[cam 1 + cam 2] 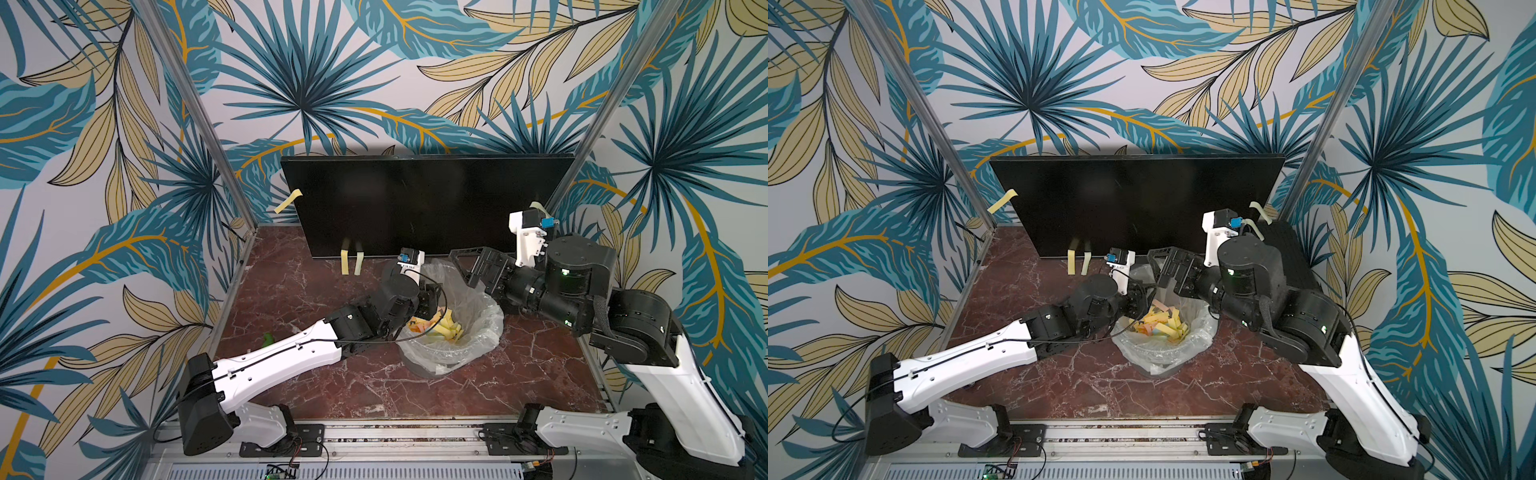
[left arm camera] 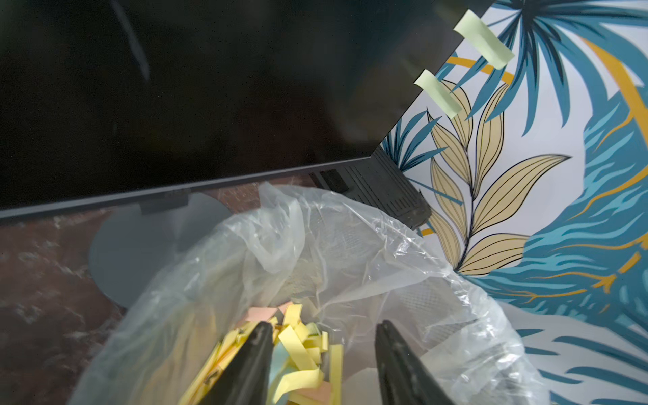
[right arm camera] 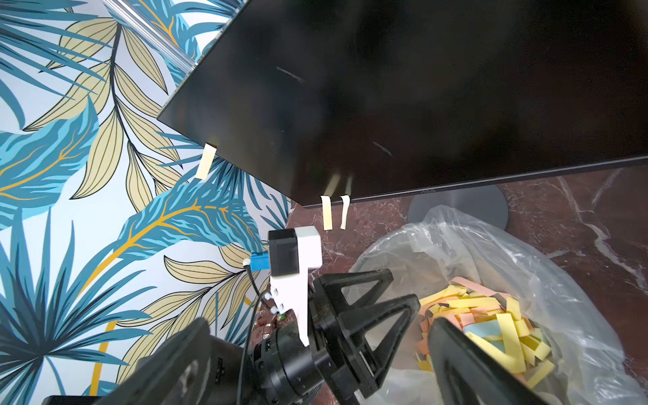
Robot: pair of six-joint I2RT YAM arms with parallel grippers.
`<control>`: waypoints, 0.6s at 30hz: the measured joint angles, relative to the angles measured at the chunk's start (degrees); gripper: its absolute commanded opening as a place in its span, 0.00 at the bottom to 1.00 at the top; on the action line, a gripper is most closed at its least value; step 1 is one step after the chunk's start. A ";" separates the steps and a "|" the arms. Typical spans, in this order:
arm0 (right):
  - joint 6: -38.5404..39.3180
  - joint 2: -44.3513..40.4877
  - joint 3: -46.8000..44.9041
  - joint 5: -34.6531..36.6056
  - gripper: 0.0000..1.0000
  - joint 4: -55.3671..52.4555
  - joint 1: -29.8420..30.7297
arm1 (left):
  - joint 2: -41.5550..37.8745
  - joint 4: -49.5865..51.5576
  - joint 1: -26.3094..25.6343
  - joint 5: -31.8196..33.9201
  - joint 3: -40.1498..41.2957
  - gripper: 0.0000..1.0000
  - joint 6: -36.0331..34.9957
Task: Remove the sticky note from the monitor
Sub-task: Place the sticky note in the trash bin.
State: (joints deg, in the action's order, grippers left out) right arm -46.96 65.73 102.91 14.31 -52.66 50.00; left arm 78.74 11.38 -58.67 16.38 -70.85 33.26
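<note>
The black monitor [image 1: 424,203] stands at the back on a round grey base [image 2: 140,252]. A yellow sticky note [image 1: 288,200] hangs off its left edge. Two more notes [image 1: 344,262] [image 1: 358,262] hang from its bottom edge, and pale green ones [image 2: 484,38] [image 2: 437,93] stick out at its right edge. My left gripper [image 2: 323,326] is open over the lined bin [image 1: 482,332], with nothing between its fingers; loose notes [image 1: 1160,324] lie in the bin below. My right gripper [image 1: 469,266] is open and empty, just beyond the bin and in front of the monitor's lower edge.
A ribbed black case [image 1: 1287,249] stands at the monitor's lower right corner by the right wall. A small green scrap [image 1: 268,338] lies on the marble table near the left edge. Metal frame posts [image 1: 199,112] rise at both back corners.
</note>
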 measured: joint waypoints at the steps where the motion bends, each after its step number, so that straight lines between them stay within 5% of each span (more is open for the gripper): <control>1: -0.04 0.22 0.09 -0.59 0.99 0.15 -0.20 | 0.00 0.07 0.00 0.35 -0.66 0.83 -0.26; 4: -0.20 0.68 0.13 -2.08 1.00 0.72 -0.83 | -0.04 -0.37 -0.02 1.86 -1.68 1.00 -1.29; 18: -0.46 4.17 0.76 -8.90 0.99 6.34 -2.91 | -8.96 -0.85 6.40 7.82 0.37 1.00 -6.08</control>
State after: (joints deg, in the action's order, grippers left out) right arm -47.42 69.91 103.68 5.41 -46.33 47.09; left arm 69.78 10.52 -52.27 24.21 -70.48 27.18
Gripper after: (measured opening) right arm 0.994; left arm 0.999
